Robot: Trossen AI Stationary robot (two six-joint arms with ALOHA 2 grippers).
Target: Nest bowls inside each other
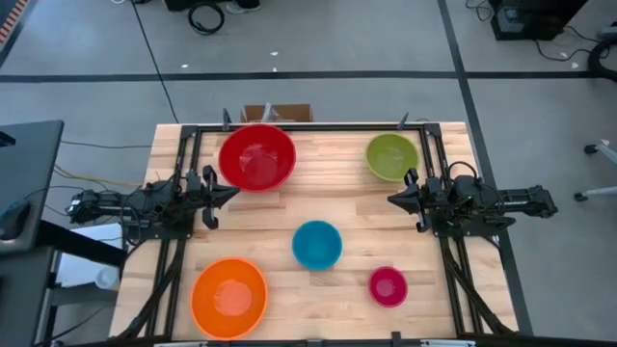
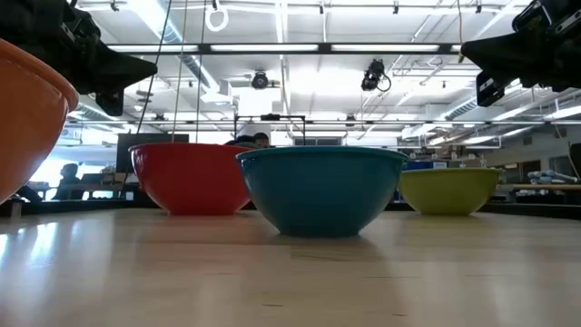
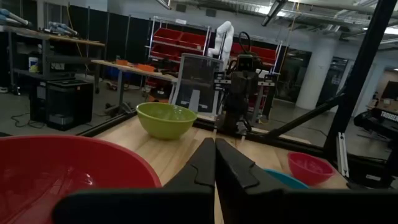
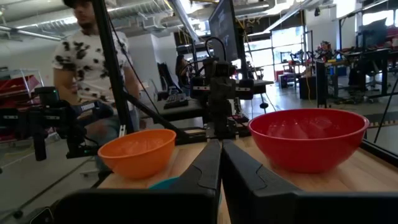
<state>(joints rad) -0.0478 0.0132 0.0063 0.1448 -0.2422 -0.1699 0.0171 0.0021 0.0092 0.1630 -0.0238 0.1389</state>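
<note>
Orange bowl point(image 2: 23, 118) nearest | 5 bowls upright, apart | both end effectors point(image 1: 229, 195) point(image 1: 393, 199) pressed together, empty

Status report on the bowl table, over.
Left gripper and right gripper shut, empty, at table sides. Five bowls apart, none nested: red, orange, green, blue, pink. Nothing in the way.

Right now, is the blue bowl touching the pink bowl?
Apart. The high view shows bare wood between the blue bowl and the pink bowl, which sits separately nearer the right arm's side.
</note>
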